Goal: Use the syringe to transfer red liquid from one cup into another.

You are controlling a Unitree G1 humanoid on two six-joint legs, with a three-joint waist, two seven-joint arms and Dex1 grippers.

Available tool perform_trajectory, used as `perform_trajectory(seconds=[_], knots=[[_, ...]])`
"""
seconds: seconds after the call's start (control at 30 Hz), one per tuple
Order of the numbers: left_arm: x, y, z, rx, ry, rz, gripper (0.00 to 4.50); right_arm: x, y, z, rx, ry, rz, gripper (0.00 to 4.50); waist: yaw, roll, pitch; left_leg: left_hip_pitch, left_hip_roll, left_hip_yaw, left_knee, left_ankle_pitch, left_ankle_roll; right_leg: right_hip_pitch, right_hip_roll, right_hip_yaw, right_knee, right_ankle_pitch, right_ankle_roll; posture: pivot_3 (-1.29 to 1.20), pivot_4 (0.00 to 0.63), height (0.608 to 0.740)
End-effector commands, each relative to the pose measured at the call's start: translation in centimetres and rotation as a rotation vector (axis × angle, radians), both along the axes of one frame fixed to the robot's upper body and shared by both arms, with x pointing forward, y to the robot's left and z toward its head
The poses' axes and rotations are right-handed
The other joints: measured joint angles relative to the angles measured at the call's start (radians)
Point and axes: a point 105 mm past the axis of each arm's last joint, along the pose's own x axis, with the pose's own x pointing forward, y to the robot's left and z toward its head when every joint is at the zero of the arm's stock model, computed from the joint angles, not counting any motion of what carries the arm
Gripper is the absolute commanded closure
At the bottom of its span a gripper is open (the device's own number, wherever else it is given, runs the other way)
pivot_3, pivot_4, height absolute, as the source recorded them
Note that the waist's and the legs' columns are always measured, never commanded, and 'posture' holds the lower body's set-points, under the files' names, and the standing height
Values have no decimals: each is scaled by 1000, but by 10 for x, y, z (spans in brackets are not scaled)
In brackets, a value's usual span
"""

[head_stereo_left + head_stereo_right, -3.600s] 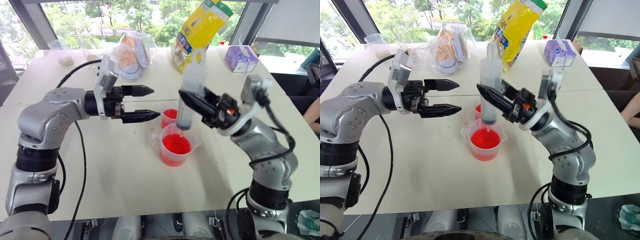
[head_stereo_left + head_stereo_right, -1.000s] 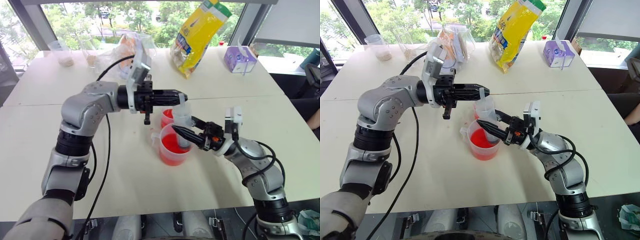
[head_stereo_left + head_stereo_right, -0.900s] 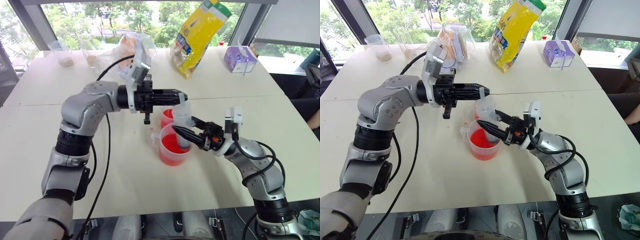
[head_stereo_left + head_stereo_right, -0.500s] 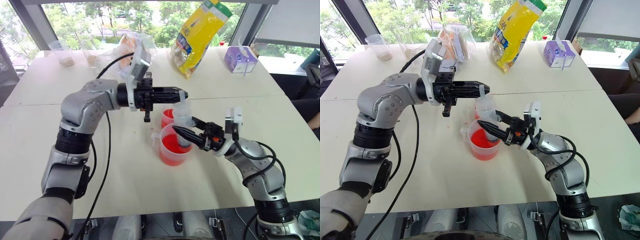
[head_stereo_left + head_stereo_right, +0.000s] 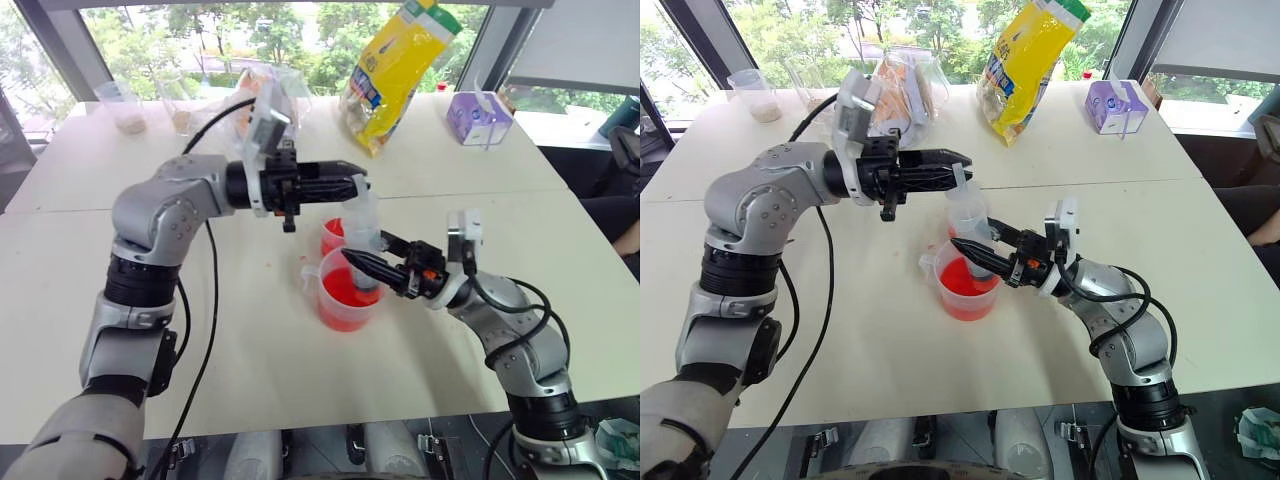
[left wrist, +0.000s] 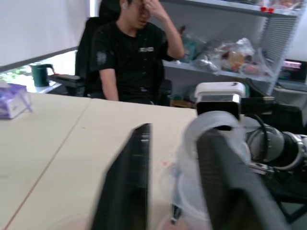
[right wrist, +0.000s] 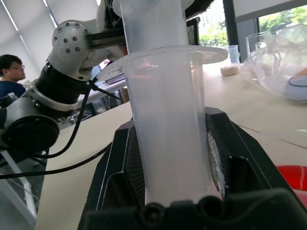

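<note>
Syringe (image 6: 208, 143) between parted tool (image 6: 177, 191) fingers

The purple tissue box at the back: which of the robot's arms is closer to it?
Right. The right tool grips the syringe over the beaker, on the side toward the purple tissue box; the left tool sits by the plunger, farther away.

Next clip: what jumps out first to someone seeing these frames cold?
The bright red liquid in the handled beaker at the table's centre, with the smaller cup just behind it. Above the beaker, the right claw is shut on the clear syringe, held upright, while the left claw reaches in at the plunger's top. A tall yellow bag stands at the back.
</note>
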Motion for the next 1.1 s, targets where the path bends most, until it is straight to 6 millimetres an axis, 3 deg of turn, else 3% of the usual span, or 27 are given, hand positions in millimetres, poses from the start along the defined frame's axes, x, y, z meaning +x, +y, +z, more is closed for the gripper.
perform_trajectory(seconds=[0.03,0.1,0.33,0.5,0.6,0.7,0.8,0.9,1.1], knots=[[-5,5,3,10,-39,13,1061,-9,3,29,53,-82,40,3134,0,0,0,0,0,0,0,0,0,0,0,0,0,0,0,0,150,740],[-6,9,0,25,-62,23,69,-9,3,36,75,-82,40,3134,0,0,0,0,0,0,0,0,0,0,0,0,0,0,0,0,150,740],[-7,31,-6,54,-77,70,28,-5,2,52,148,-73,23,3134,0,0,0,0,0,0,0,0,0,0,0,0,0,0,0,0,150,740],[-6,57,-7,67,-62,162,28,8,-7,86,244,-106,-16,3134,-2,0,0,0,1,0,0,0,0,-1,0,0,0,0,0,0,150,740],[-6,65,-4,59,-68,194,28,22,-12,111,292,-138,-27,3134,1,0,0,0,0,0,0,0,0,-1,-1,0,0,0,0,0,150,740],[-6,68,-2,55,-76,211,28,44,-14,123,299,-179,-48,3134,-1,0,0,-1,0,1,0,0,0,0,-1,0,0,0,0,0,150,740],[-7,67,-2,51,-81,215,28,61,-12,122,300,-193,-57,3134,0,0,0,-1,0,1,0,0,0,0,-1,0,0,0,0,0,150,740],[-9,63,3,34,-95,211,28,79,-5,101,263,-190,-76,3134,-2,0,0,-1,0,1,0,0,0,-1,-1,0,0,0,0,0,150,740],[-9,50,21,-53,-125,198,28,89,-1,68,213,-180,-90,3134,0,0,0,-2,0,1,0,0,0,-1,-1,0,0,0,0,0,150,740]])
